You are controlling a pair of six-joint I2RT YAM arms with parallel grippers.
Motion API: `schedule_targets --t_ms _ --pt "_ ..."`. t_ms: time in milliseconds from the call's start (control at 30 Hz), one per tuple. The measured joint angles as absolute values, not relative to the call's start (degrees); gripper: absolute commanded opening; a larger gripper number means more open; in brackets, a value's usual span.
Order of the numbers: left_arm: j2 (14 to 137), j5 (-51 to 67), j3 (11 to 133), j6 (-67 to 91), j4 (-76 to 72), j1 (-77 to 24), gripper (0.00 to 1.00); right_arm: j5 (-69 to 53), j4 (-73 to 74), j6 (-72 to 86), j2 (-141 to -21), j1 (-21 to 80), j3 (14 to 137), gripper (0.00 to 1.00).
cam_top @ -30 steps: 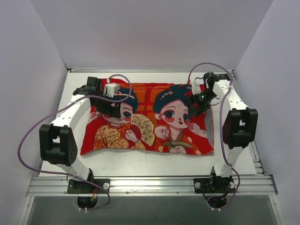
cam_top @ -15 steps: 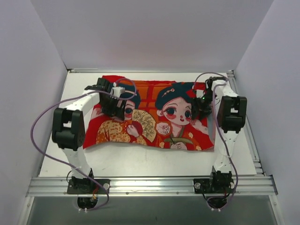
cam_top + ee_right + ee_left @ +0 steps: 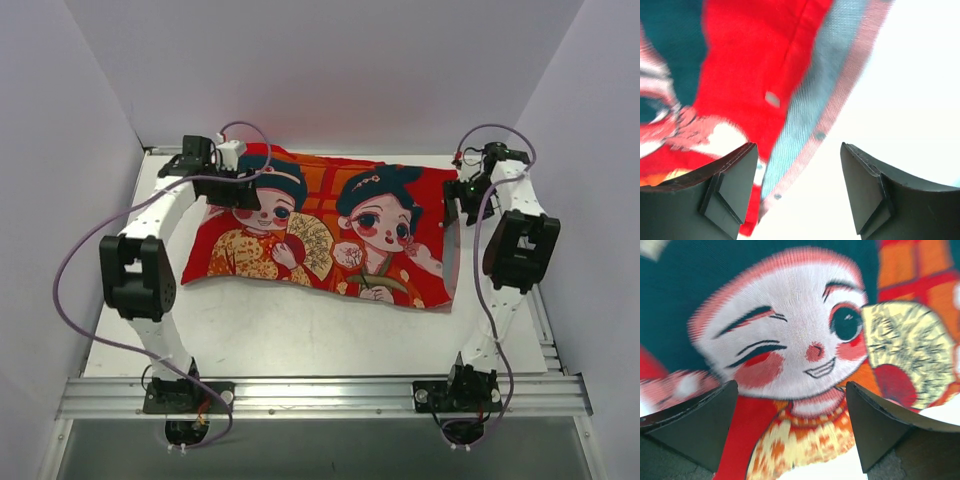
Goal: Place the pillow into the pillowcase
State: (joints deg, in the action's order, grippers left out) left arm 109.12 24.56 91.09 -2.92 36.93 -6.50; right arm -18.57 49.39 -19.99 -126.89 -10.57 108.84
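Observation:
The red pillowcase [image 3: 330, 235], printed with two cartoon children and a fan, lies flat on the white table [image 3: 300, 340]. No cream-white pillow shows in any view. My left gripper [image 3: 228, 190] hovers over the left child's face, open and empty. In the left wrist view its gripper [image 3: 792, 432] frames the left child's face [image 3: 790, 355]. My right gripper [image 3: 453, 208] is open and empty above the pillowcase's right edge. The right wrist view shows that gripper [image 3: 799, 192] over the dull pink and blue hem [image 3: 807, 120] and bare table.
White walls [image 3: 320, 70] close in the table at the back and on both sides. A metal rail [image 3: 320, 395] with both arm bases runs along the near edge. Purple cables [image 3: 75, 270] loop from each arm.
The left gripper has moved back, still over the left child's face, and the right one outward and back. The pillowcase has shifted a little toward the back wall, and its right near corner hangs lower.

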Motion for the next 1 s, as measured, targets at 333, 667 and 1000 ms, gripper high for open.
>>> schedule_targets --t_ms 333,667,1000 --pt "89.71 22.79 85.60 -3.55 36.69 4.86 0.97 -26.89 49.30 -24.47 -92.09 -1.87 83.20 0.62" --pt "94.43 17.89 76.44 -10.44 42.96 10.92 0.98 -27.40 44.62 -18.98 -93.71 22.06 59.94 0.59" --pt "102.28 19.99 70.26 -10.76 43.24 9.08 0.97 -19.66 37.41 -12.80 -107.94 8.49 72.05 0.61"
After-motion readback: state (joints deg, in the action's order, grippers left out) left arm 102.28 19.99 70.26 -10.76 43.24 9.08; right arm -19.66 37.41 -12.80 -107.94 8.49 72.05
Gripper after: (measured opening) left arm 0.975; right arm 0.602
